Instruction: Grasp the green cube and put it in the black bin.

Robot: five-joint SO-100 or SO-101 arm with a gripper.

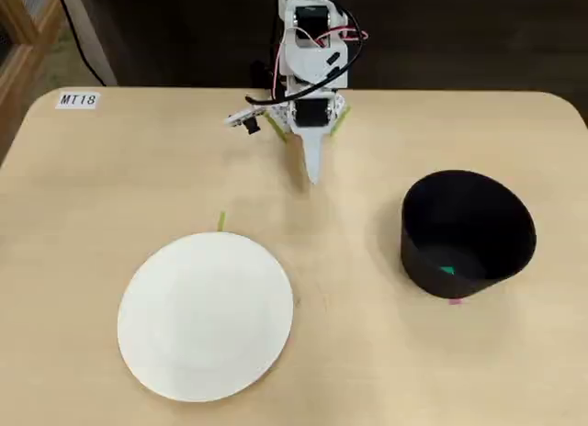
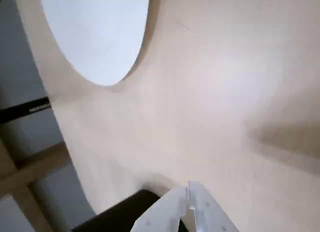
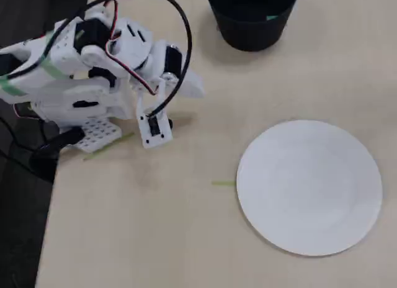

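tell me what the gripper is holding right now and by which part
Nothing. The gripper is shut and empty near the arm's base; the green cube lies inside the black bin.

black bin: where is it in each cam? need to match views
A fixed view: black bin right of centre, right of the white plate; green shows inside it.
Wrist view: bin at the bottom edge, left of the closed jaws; plate top left.
A fixed view: bin top centre, cut by the frame; plate lower right.
Shared landmark: the white plate.
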